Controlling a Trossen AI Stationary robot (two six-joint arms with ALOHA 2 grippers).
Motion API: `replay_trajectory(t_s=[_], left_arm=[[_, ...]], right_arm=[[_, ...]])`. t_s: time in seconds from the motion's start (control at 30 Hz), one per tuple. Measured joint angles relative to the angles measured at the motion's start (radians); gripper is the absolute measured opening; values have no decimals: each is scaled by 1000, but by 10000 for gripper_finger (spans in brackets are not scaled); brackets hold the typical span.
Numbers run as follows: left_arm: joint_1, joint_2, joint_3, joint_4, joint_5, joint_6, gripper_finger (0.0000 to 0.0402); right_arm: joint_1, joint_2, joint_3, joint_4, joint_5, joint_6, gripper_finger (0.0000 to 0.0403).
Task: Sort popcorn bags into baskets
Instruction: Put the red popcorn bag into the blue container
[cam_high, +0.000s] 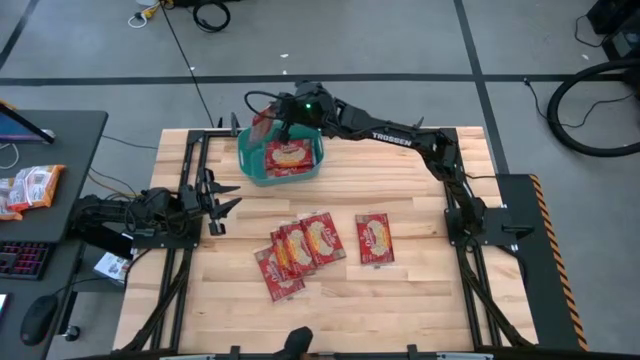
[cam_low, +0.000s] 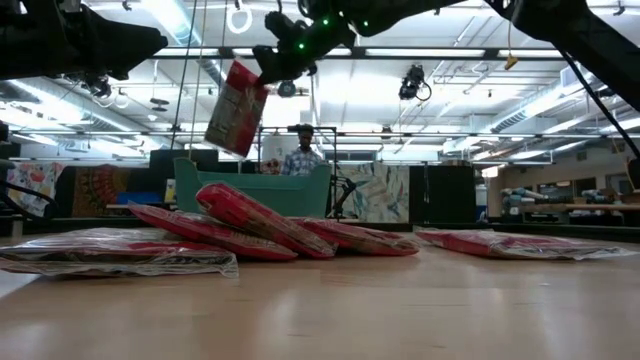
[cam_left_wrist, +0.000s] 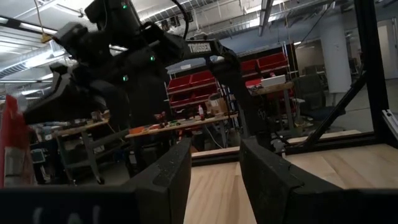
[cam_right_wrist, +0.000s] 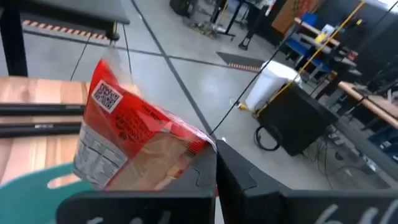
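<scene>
The left gripper (cam_high: 226, 205) is positioned at the left edge of the table (cam_high: 420, 300), held up near the arm's base, with its fingers (cam_left_wrist: 168, 177) spread apart and nothing held between them, as is confirmed in the left wrist view.

To its right, on the near half of the table, a cluster of four overlapping popcorn bags (cam_high: 298, 250) is laid out, each lying flat with the picture side up. In the low view the same cluster (cam_low: 250, 225) is seen as a shallow pile, one bag tilted against the others. A single popcorn bag (cam_high: 374, 239) is placed just to the right of the cluster, apart from it and lying flat.

At the far side of the table, the teal basket (cam_high: 248, 158) is located left of centre. At least two bags are seen lying flat inside it.

The right arm is extended from its base on the right across the far edge of the table, and the right gripper (cam_high: 272, 122) is held above the far-left rim of the basket. Its fingers are pinched on a popcorn bag (cam_low: 236, 108), which is gripped by one edge and hangs tilted in the air above the basket (cam_low: 255, 190). In the right wrist view the held bag (cam_right_wrist: 134, 146) is shown with its printed back outward.
</scene>
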Motion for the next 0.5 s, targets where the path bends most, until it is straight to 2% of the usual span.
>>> replay_trajectory(t_s=[0.37, 0.5], left_arm=[[0, 0, 0, 0, 0, 0, 141], [0, 0, 0, 0, -2, 0, 141]], right_arm=[[-1, 2, -66, 6, 26, -7, 5], [-2, 2, -104, 21, -2, -15, 5]])
